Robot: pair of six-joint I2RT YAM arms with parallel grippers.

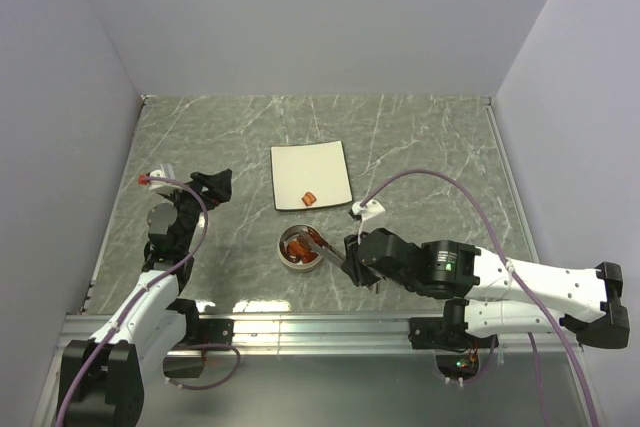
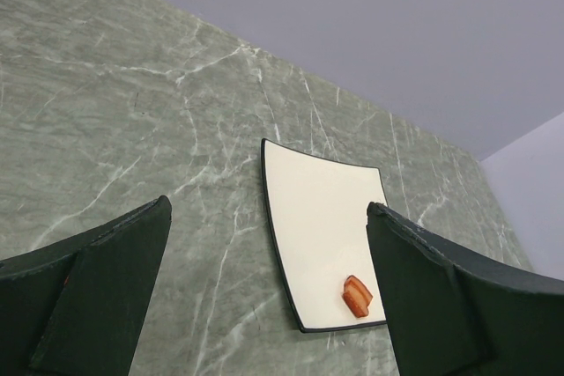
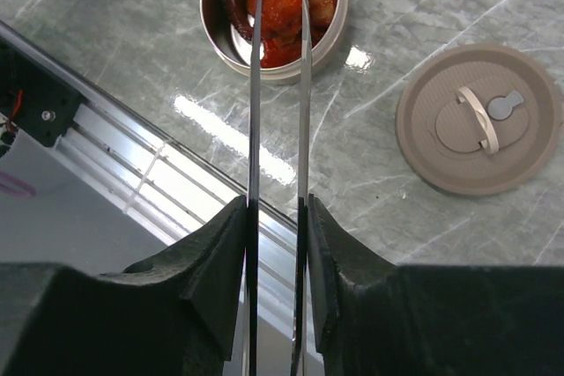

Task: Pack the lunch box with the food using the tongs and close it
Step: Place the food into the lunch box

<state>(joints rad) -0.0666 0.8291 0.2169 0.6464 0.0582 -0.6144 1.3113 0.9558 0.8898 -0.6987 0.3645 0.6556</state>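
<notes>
**Top and wrist views of the packing bench (image 1: 420, 137).** The right tool (image 3: 275, 217) is narrowed onto the tongs (image 3: 253, 112). Its two fingers (image 3: 211, 253) press the slender arms from either side, so that the arms run nearly parallel with a small gap between them. The tong tips reach over the open lunch box (image 3: 220, 50), which stands on the bench near its front edge. There they flank an orange-red piece (image 3: 284, 2) on top of the food (image 3: 322, 6) heaped inside; whether the tips pinch that piece or only lie beside it cannot be told. A dark curled piece (image 3: 231, 6) lies against the tin's left wall. The lid (image 3: 441, 147), handle up, lies flat on the bench beside the tin and apart from it. The left tool (image 2: 269, 217) stands wide and empty above the left of the bench, facing the white plate (image 2: 326, 209). One orange piece (image 2: 357, 295) sits on the plate close to the middle of its front edge
</notes>
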